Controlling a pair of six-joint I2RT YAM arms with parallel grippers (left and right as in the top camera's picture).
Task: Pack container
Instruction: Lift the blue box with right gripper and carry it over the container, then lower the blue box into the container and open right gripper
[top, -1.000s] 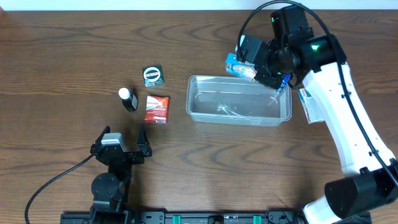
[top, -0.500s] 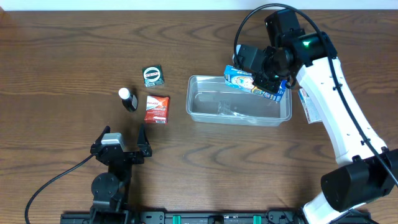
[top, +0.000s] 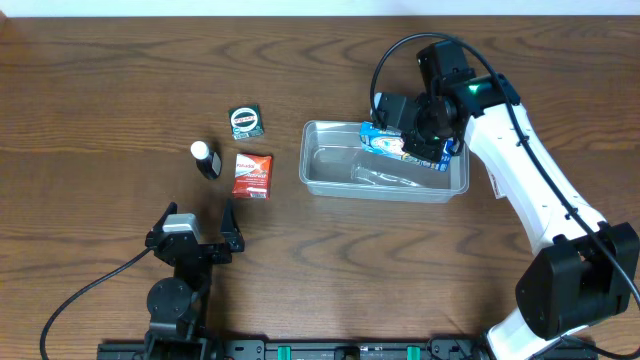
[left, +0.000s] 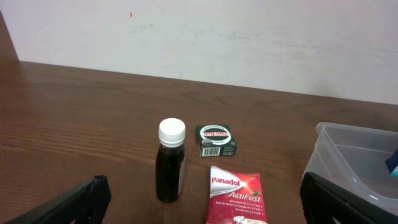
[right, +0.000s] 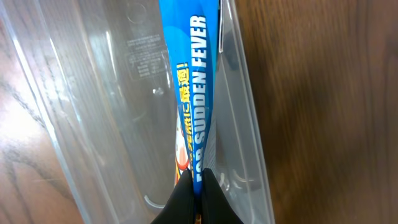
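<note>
The clear container (top: 330, 180) sits right of the table's middle; its corner shows in the left wrist view (left: 348, 155). My right gripper (top: 425, 140) is shut on a blue fever packet (top: 395, 140) and holds it edge-on inside the container's far right part, as the right wrist view shows (right: 193, 93) between the jaws (right: 198, 180). My left gripper (top: 192, 240) is open and empty near the front edge. A dark bottle with a white cap (top: 205, 158), a red Panadol packet (top: 253, 175) and a green tin box (top: 245, 121) lie left of the container.
A white label packet (top: 497, 168) lies on the table right of the container, partly under the right arm. The bottle (left: 171, 162), the red packet (left: 235, 196) and the green box (left: 215, 139) stand ahead of the left gripper. A pale wall lies beyond the far edge.
My right gripper has carried the blue packet down and forward from above the container's far rim into the container. The left arm has not moved.
</note>
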